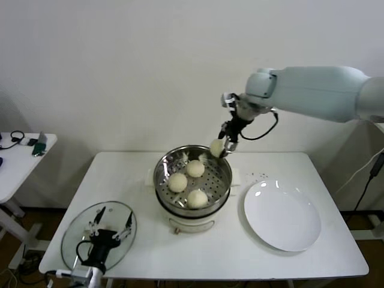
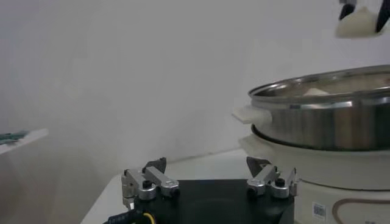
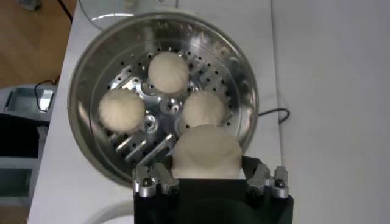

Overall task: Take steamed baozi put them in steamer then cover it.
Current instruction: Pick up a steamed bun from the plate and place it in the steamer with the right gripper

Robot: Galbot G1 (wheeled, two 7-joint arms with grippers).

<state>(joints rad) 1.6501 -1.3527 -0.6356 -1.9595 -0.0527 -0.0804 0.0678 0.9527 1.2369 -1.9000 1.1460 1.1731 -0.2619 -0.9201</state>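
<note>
The steamer is a shiny steel basket with a perforated floor on a cream pot base at mid table. Three cream-white baozi lie in it. My right gripper hangs over the steamer's far rim, shut on a fourth baozi. The right wrist view looks down on the basket with that bun between the fingers. My left gripper waits open at the front left, above the glass lid. In the left wrist view the steamer stands to one side.
An empty flat white plate lies right of the steamer. A small white side table with cables stands off to the left. The table's front edge runs just below the lid and plate.
</note>
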